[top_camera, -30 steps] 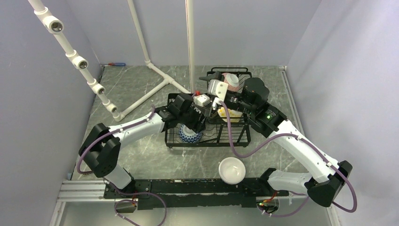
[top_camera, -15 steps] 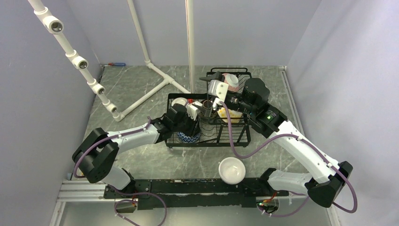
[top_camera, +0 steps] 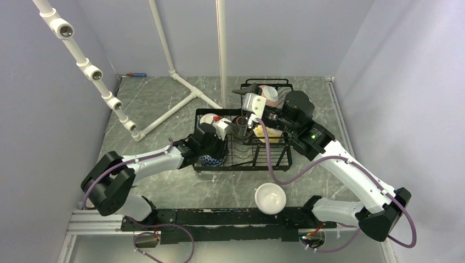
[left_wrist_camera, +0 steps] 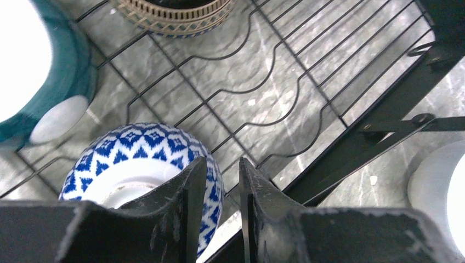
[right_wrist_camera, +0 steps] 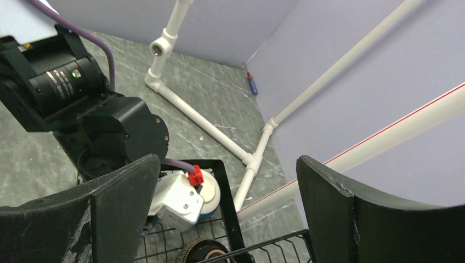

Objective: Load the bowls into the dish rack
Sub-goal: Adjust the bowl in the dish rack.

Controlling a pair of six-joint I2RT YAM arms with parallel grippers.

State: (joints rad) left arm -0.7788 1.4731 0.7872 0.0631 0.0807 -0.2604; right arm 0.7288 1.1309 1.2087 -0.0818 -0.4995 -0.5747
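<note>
The black wire dish rack stands mid-table. A blue-and-white patterned bowl lies upside down in its front left corner. My left gripper is at that bowl's right edge, jaws a narrow gap apart with the edge between them; it also shows in the top view. A teal-and-white bowl and a dark patterned bowl sit further in. A pink bowl lies in the raised basket and a yellow bowl below it. A plain white bowl stands on the table in front. My right gripper is wide open and empty above the rack.
The white pipe frame runs across the back left of the table, with an upright pole just behind the rack. A red-and-blue screwdriver lies at the back wall. Purple walls close in both sides.
My left arm has shifted slightly and come down a little at the blue-and-white bowl in the rack's front left corner. The right arm has not moved.
</note>
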